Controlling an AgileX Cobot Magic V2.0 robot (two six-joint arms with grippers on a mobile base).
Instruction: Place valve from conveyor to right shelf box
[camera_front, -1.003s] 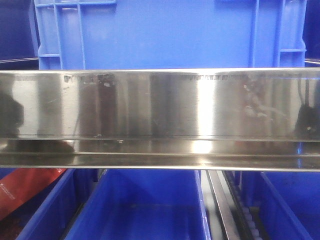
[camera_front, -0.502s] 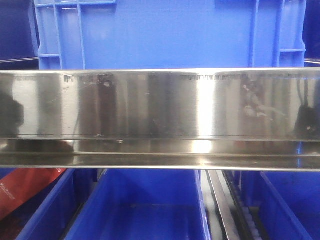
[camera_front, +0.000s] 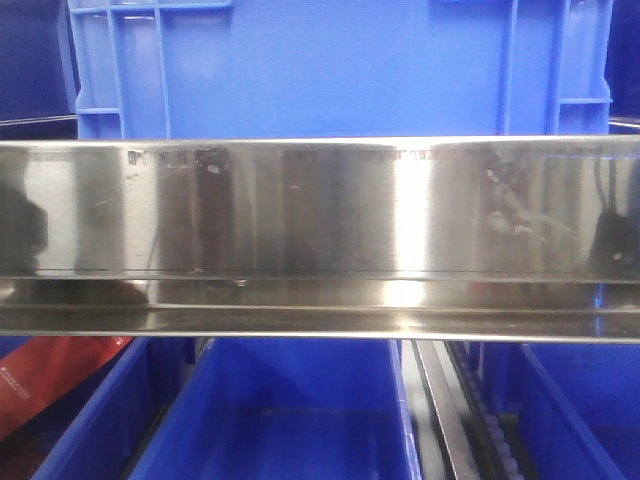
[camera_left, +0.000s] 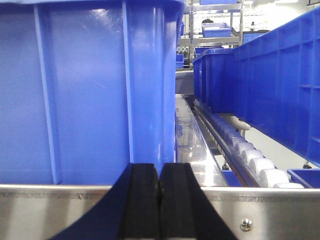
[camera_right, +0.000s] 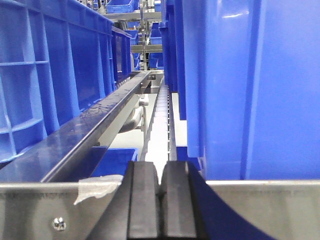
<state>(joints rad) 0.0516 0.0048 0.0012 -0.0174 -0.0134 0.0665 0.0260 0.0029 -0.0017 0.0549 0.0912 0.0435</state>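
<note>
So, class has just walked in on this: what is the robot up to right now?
Nothing is being handled at this moment. The left tool and the right tool are both shut and empty, each parked just in front of a steel shelf rail with blue bins beyond it. No valve shows in any view, so the pick-up has not visibly begun.

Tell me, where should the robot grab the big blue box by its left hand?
Probably the box's top lip, coming from above. The lip overhangs, so fingers can hook it. The walls are wide and smooth, with only shallow ribs to pinch.
</note>
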